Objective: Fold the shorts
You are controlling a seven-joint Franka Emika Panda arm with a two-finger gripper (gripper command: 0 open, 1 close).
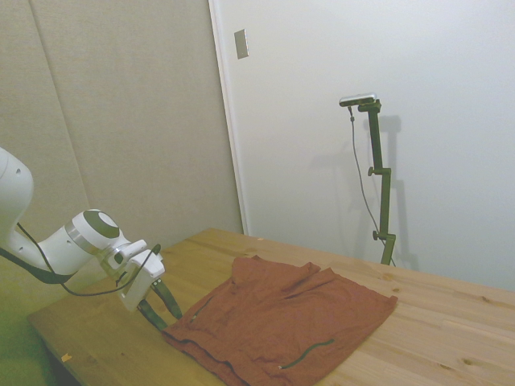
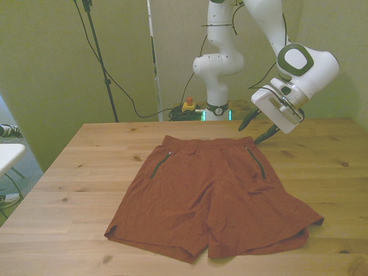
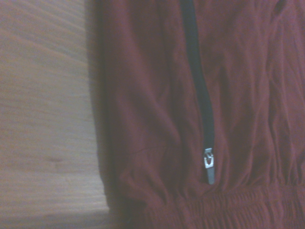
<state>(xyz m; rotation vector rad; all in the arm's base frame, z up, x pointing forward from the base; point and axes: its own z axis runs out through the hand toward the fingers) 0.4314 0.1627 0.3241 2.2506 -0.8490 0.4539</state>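
The rust-red shorts (image 2: 213, 195) lie flat and spread out on the wooden table (image 2: 86, 172), waistband toward the far edge, legs toward the near edge. Each side carries a thin dark pocket zipper (image 2: 256, 163). My gripper (image 2: 257, 130) hangs just above the waistband corner on the front view's right, fingers open and nothing between them. From the side, the gripper (image 1: 161, 310) points down at the edge of the shorts (image 1: 282, 322). In the wrist view, the shorts (image 3: 152, 119) appear close up with a dark zipper (image 3: 200, 95), its metal pull, and the gathered waistband.
Bare wood surrounds the shorts on all sides. Behind the table's far edge sit a red-and-yellow stop button (image 2: 188, 104) and some cables. A white object (image 2: 8, 152) pokes in at the front view's left edge.
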